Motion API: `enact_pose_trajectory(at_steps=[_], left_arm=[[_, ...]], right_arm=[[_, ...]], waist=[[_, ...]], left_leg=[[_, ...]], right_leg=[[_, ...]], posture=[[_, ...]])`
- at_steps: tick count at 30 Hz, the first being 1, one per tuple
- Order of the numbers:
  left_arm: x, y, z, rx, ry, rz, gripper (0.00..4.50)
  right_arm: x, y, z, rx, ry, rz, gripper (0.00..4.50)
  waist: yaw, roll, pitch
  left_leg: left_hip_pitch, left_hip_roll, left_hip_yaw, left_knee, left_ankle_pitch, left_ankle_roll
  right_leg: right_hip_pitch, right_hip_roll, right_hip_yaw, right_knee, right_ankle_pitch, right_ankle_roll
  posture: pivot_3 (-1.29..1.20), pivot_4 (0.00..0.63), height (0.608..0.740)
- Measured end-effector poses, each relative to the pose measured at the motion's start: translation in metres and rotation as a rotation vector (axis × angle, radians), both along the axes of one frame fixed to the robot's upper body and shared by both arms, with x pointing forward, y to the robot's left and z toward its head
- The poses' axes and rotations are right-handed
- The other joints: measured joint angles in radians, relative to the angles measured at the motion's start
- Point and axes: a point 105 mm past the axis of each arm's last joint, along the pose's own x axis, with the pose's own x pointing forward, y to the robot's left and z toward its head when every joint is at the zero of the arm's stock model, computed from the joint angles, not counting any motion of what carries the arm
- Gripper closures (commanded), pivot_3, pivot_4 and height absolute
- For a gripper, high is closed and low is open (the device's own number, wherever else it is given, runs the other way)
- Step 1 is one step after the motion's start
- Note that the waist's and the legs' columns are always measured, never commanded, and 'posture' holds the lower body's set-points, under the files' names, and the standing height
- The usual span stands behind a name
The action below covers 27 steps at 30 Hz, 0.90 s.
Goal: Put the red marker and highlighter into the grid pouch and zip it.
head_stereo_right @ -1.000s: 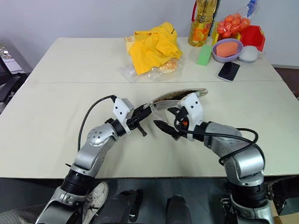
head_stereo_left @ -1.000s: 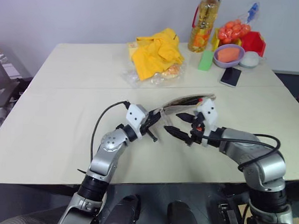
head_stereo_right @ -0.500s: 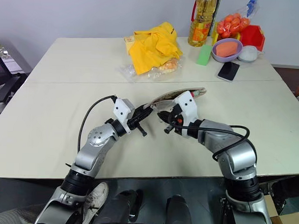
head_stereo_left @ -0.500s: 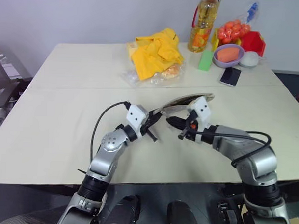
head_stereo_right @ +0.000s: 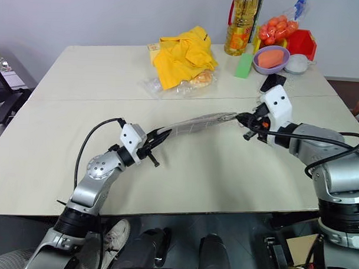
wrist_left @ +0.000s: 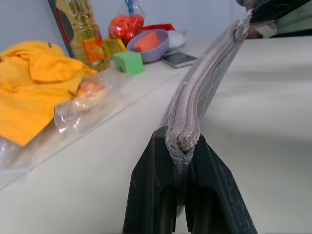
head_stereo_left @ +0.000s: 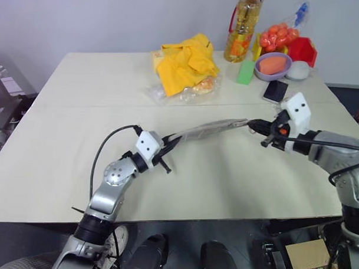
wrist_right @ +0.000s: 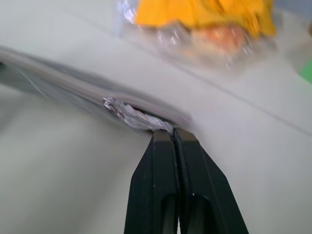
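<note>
Grid pouch [head_stereo_left: 206, 130], held taut above the middle of the bench.
Left claw [head_stereo_right: 148, 146] clamps one end as anchor; right claw [head_stereo_right: 243, 121] pinches the zipper end, likely closing it.

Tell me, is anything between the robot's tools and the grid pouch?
No. The left tool is shut on one end of the grid pouch, and the right tool is shut at its other end.
</note>
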Motion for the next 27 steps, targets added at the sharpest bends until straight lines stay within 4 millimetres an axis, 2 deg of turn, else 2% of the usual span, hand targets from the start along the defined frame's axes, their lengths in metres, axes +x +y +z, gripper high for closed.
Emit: enact_pose_trajectory(at_steps=[3, 6, 12, 13, 17, 21, 27], left_arm=[[-0.003, 0.006, -0.004, -0.004, 0.021, 0.011, 4.50], [-0.005, 0.016, -0.007, -0.023, 0.059, 0.031, 3.44], [-0.014, 0.046, -0.022, -0.025, 0.170, 0.123, 0.42], [-0.018, 0.053, -0.024, -0.034, 0.190, 0.144, 0.37], [-0.034, 0.081, -0.040, -0.058, 0.296, 0.235, 0.37], [-0.045, 0.095, -0.052, -0.068, 0.362, 0.300, 0.37], [-0.044, 0.118, -0.049, -0.091, 0.358, 0.408, 0.37]], right_arm=[[-0.002, -0.001, -0.008, -0.015, 0.018, 0.019, 4.45], [-0.006, 0.000, -0.011, -0.018, 0.028, 0.050, 3.63], [-0.019, 0.002, -0.027, 0.032, 0.101, 0.124, 0.55], [-0.021, 0.000, -0.028, 0.038, 0.103, 0.127, 0.03], [-0.030, -0.011, -0.036, 0.091, 0.136, 0.121, 0.03], [-0.033, -0.022, -0.039, 0.128, 0.137, 0.100, 0.03], [-0.032, -0.023, -0.048, 0.155, 0.131, 0.084, 0.03]], waist=[[-0.003, 0.000, 0.000], [-0.003, 0.000, 0.000], [0.002, 0.000, 0.000], [0.002, 0.000, 0.000], [0.003, 0.000, 0.000], [0.004, 0.000, 0.000], [0.003, 0.000, 0.000]], left_leg=[[0.000, 0.000, 0.000, 0.000, 0.000, 0.000], [0.000, 0.000, 0.000, 0.000, 0.000, 0.000], [0.000, 0.000, 0.000, 0.000, 0.000, 0.000], [0.000, 0.000, 0.000, 0.000, 0.000, 0.001], [0.000, 0.000, 0.000, 0.000, -0.001, 0.001], [0.000, 0.000, 0.000, 0.000, -0.001, 0.001], [0.000, 0.000, 0.001, 0.000, -0.001, 0.001]], right_leg=[[0.000, 0.000, 0.000, 0.000, 0.000, 0.000], [0.000, 0.000, 0.000, 0.000, 0.000, 0.000], [0.000, -0.001, 0.000, -0.001, 0.000, 0.000], [0.000, -0.001, 0.000, -0.001, 0.000, 0.000], [0.000, -0.002, 0.000, -0.001, 0.000, 0.000], [0.001, -0.003, 0.000, -0.001, 0.000, 0.000], [0.001, -0.003, 0.000, -0.001, 0.000, 0.000]], posture=[[0.00, 0.150, 0.740], [0.00, 0.150, 0.740], [0.00, 0.150, 0.740], [0.00, 0.150, 0.740], [0.00, 0.150, 0.740], [0.00, 0.150, 0.740], [0.00, 0.150, 0.740]])
